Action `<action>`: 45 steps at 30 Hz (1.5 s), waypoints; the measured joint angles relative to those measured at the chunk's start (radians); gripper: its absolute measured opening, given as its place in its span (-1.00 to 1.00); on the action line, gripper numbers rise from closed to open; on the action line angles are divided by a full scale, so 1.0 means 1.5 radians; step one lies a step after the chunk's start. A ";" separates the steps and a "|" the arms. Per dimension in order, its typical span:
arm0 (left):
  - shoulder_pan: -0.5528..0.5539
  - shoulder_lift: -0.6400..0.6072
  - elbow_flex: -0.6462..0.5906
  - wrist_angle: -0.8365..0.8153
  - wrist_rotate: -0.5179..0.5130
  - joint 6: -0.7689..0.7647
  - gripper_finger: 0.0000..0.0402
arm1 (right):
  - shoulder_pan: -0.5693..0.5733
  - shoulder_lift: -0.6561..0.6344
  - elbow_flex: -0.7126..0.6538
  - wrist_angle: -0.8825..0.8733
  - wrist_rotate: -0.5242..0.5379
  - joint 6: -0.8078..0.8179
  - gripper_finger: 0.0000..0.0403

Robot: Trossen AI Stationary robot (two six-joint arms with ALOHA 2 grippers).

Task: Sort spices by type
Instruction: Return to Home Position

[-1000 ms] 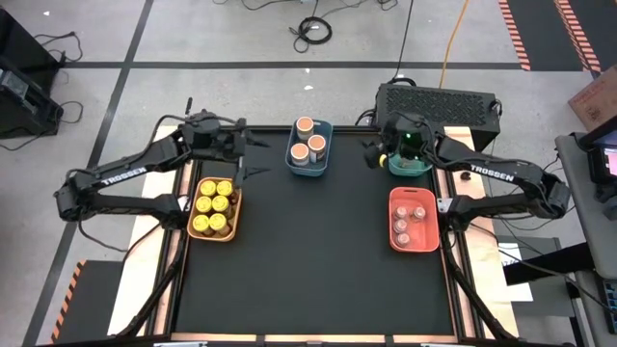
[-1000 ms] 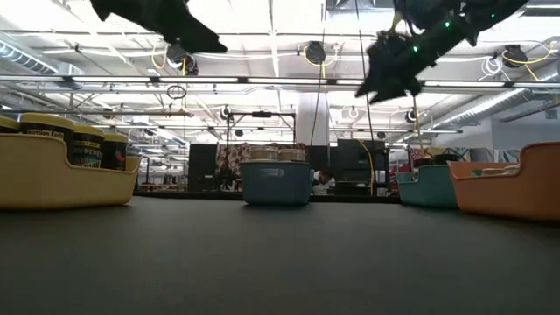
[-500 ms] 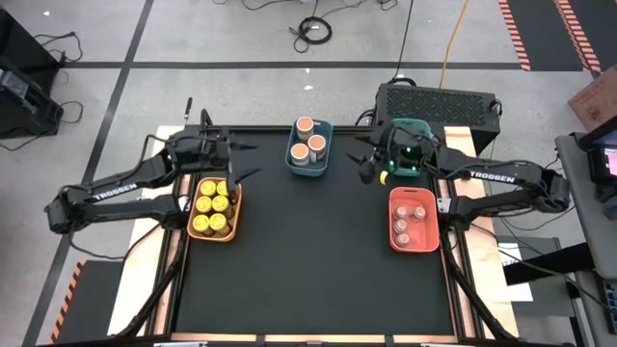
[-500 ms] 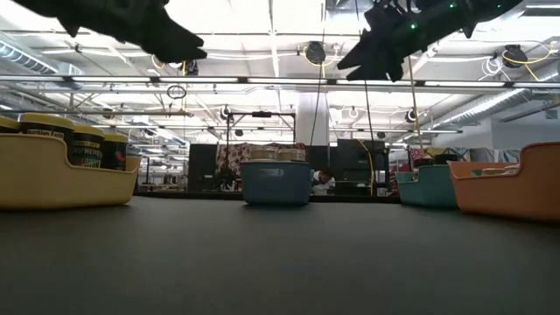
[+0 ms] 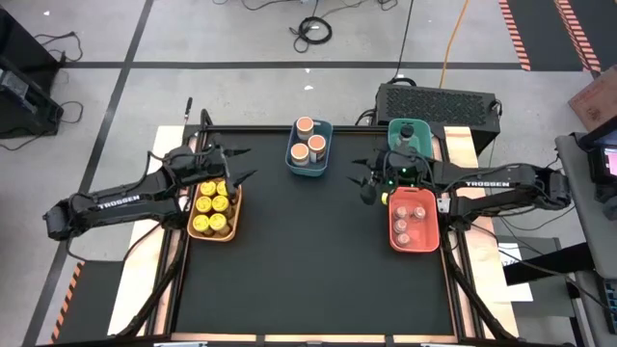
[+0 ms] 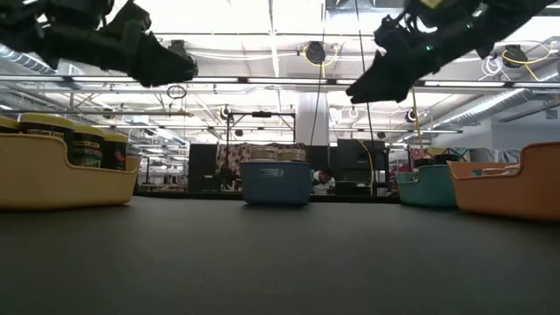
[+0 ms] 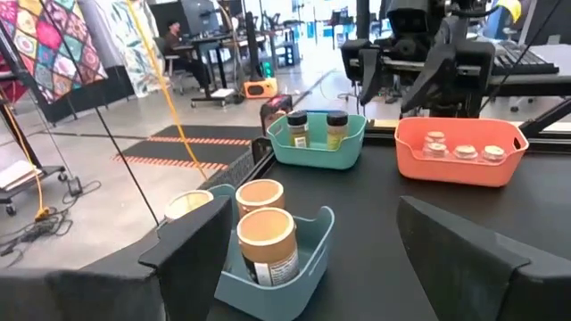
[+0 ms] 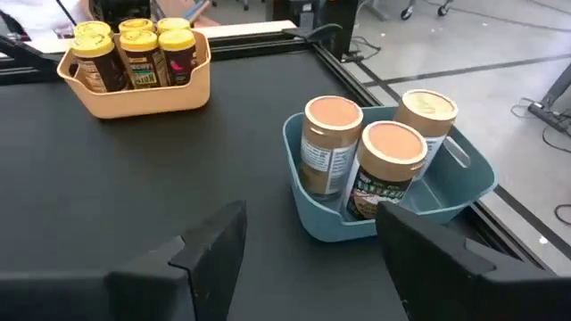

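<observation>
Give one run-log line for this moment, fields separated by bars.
left gripper: open, near orange bin's far edge | right gripper: open, beside red bin | jars: all binned

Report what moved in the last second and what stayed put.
The right tool, open and empty, drew back from above the teal bin toward the near side and now hangs beside the red bin; the teal bin's dark jars are uncovered. The left tool, also open, pulled back slightly toward the yellow-lidded jars. Nothing was grasped or released; all bins and jars stayed.
</observation>
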State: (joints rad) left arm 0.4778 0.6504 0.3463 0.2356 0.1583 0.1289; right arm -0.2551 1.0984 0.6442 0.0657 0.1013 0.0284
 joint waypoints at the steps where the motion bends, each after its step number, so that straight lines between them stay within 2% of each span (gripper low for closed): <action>1: 0.000 -0.006 -0.013 0.012 0.000 -0.002 0.59 | 0.001 -0.003 -0.010 0.007 0.000 -0.001 0.21; 6: 0.002 -0.019 -0.060 0.075 -0.002 -0.006 0.59 | -0.007 -0.027 -0.101 0.144 -0.048 -0.014 0.16; 9: 0.013 -0.019 -0.069 0.081 -0.002 -0.008 0.59 | -0.026 -0.043 -0.164 0.260 -0.081 -0.003 0.13; 12: 0.028 -0.019 -0.072 0.082 0.005 -0.012 0.59 | -0.045 -0.060 -0.211 0.325 -0.088 0.028 0.10; 27: 0.048 -0.030 -0.074 0.054 0.056 -0.041 0.59 | -0.086 -0.157 -0.301 0.321 -0.089 0.061 0.04; 37: 0.048 -0.082 -0.166 0.167 0.051 -0.130 0.59 | -0.087 -0.173 -0.370 0.381 -0.089 0.093 0.04; 40: 0.048 -0.110 -0.171 0.157 0.048 -0.140 0.59 | -0.087 -0.173 -0.418 0.458 -0.089 0.103 0.04; 45: 0.049 -0.168 -0.171 0.078 0.018 -0.153 0.59 | -0.087 -0.174 -0.420 0.477 -0.097 0.118 0.04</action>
State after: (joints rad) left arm 0.5507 0.3988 0.0902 0.3532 0.1860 -0.1005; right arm -0.3857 0.8368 0.0142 0.7815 -0.0449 0.2051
